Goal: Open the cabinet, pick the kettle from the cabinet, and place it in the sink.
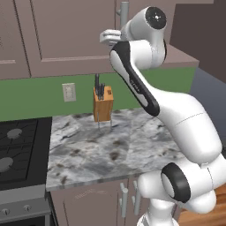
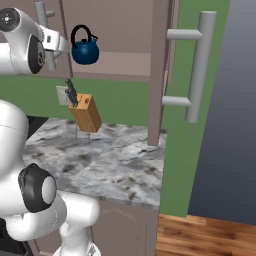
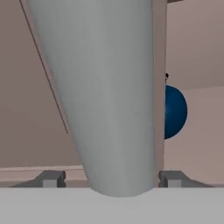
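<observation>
The cabinet (image 2: 120,20) has its right door (image 2: 159,75) swung open toward me, and its long grey handle (image 2: 200,65) is near the camera. The blue kettle (image 2: 84,50) with a black arched handle stands on the shelf inside. In the hand view the kettle (image 3: 176,111) peeks out past a door edge. My gripper (image 1: 107,37) is raised at the left door's vertical bar handle (image 3: 118,96). The fingers (image 3: 51,179) straddle this bar and stand open, with a gap on one side. The sink is out of view.
A wooden knife block (image 1: 103,105) stands at the back of the marble counter (image 1: 110,150), below the gripper. A black stovetop (image 1: 20,148) lies to the left. A wall outlet (image 1: 69,92) sits on the green backsplash. Lower cabinet doors (image 1: 92,205) run under the counter.
</observation>
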### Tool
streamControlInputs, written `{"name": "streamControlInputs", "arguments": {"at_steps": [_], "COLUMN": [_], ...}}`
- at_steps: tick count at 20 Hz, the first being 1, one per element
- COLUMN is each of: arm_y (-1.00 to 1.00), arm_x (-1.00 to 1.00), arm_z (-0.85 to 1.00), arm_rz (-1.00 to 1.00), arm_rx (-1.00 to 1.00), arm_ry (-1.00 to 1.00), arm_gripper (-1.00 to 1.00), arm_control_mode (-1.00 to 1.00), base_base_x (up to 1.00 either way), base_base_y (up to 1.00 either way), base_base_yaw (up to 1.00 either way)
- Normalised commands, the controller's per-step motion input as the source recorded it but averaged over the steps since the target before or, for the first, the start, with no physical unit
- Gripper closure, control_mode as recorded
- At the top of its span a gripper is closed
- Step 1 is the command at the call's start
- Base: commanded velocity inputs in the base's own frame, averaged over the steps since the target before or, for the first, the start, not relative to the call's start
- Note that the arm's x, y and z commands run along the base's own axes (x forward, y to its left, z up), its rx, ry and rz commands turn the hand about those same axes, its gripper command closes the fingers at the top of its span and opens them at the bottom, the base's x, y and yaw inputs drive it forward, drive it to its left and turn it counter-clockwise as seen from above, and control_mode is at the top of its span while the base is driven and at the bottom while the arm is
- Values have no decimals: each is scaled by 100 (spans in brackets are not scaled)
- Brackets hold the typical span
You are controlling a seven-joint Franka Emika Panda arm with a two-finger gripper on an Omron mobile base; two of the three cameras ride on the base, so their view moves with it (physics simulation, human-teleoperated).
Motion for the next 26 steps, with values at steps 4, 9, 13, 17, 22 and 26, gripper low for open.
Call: {"name": "streamControlInputs", "arguments": {"at_steps": [4,9,13,17,22,26], "arm_y": [0,19,31,38,46,50], "arm_x": [21,-5,-34,-50,-54,-52], "arm_z": [-6,-3,0,0,1,4], "arm_rz": [0,0,0,0,-1,-1], "arm_rx": [-12,-7,-2,-2,-5,-8], "arm_ry": [0,-2,-4,0,0,0], "arm_gripper": [100,100,100,100,100,100], "arm_control_mode": [-100,-100,-100,-100,-100,-100], "base_base_x": [0,0,0,0,0,0], "base_base_y": [0,0,0,0,0,0], "base_base_yaw": [0,0,0,0,0,0]}}
